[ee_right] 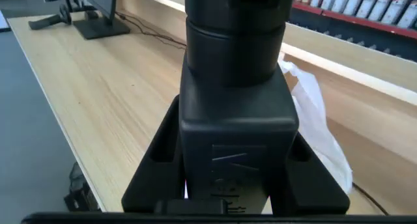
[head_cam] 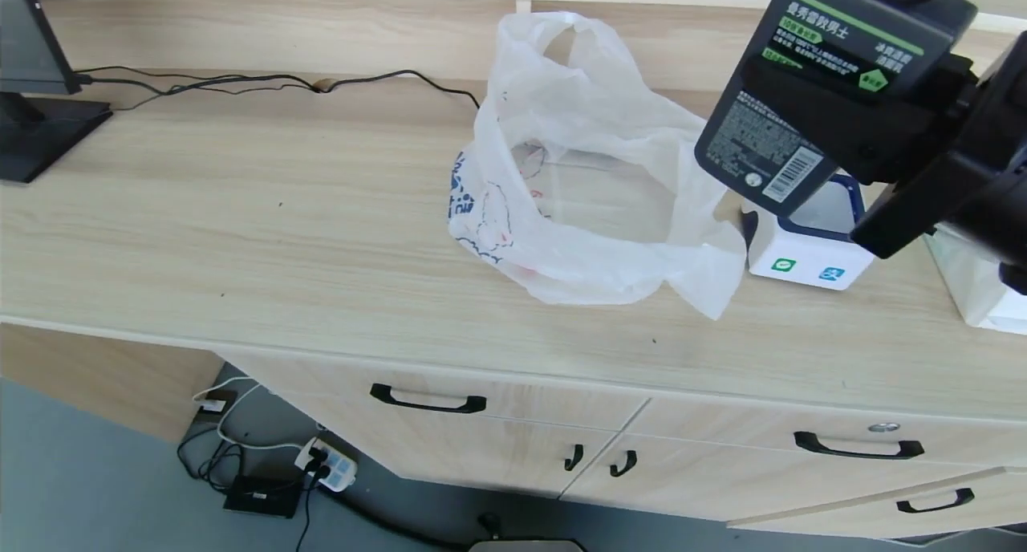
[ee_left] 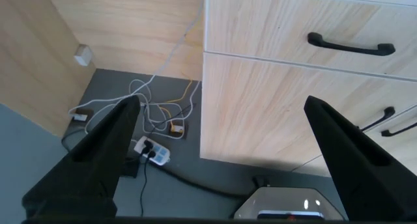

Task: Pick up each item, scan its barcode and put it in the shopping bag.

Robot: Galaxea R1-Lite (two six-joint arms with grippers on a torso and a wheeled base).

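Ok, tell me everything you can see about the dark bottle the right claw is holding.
The dark bottle looks like matte black plastic: squarish body, round cap. Its label has green stripes and white print, plus a white barcode patch on one face. It is tilted and held up off the counter, clamped on two sides by the right claw, above the white scanner box and right of the shopping bag.
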